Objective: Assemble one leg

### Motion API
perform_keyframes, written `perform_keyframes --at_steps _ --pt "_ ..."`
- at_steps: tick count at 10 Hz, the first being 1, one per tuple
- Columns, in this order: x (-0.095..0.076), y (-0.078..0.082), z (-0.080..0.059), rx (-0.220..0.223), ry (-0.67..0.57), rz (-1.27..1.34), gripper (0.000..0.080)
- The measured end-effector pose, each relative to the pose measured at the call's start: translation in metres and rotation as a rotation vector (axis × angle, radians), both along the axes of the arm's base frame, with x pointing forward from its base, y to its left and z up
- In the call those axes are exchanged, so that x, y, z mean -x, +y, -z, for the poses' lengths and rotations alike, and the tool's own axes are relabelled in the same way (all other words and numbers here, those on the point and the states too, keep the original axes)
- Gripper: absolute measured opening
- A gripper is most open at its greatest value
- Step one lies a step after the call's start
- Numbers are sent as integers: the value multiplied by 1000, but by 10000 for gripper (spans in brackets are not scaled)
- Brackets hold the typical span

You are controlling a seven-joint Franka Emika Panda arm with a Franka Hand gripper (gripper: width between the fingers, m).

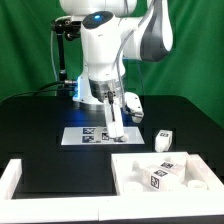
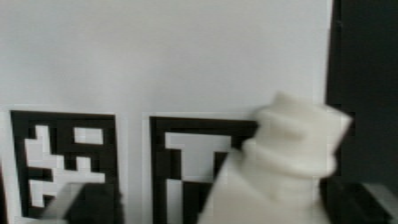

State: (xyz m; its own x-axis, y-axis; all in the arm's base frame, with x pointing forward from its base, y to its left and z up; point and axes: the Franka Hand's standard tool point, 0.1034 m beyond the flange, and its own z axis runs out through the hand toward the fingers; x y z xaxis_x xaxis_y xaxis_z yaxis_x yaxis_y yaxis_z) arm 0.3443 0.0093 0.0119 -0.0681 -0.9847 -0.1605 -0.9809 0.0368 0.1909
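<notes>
My gripper (image 1: 112,110) (image 1: 117,124) is open and closing on a white leg that is nearly upright, its lower end at the marker board (image 1: 90,136). In the wrist view the leg (image 2: 285,160) is between my dark fingers (image 2: 80,205), close to the right one, with the marker board (image 2: 160,60) and its black tags behind it. A second leg (image 1: 164,140) with a tag stands loose on the black table at the exterior view's right. More tagged legs (image 1: 160,177) lie on the large white panel (image 1: 128,160) at the front right.
A white L-shaped wall piece (image 1: 12,178) lies at the exterior view's front left. The arm's base (image 1: 95,60) stands behind the marker board. A black stand with a cable (image 1: 62,55) rises at the back left.
</notes>
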Motion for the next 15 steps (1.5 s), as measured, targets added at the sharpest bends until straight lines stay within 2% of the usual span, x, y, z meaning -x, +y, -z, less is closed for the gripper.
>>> perform_keyframes --at_steps 1,2,5,7,8,12,13,15 --pt "0 0 0 0 0 0 380" --pt "-2 1 -2 -3 -7 -10 298" --pt "-17 8 -5 -37 -65 -218 293" --pt "-33 27 -11 -48 -98 -327 291" --pt "-33 31 -15 -50 -101 -318 291" --pt "-31 28 -12 -50 -95 -327 291" --pt "-30 26 -13 -81 -118 -488 291" --pt "-33 9 -15 -118 -197 -743 291"
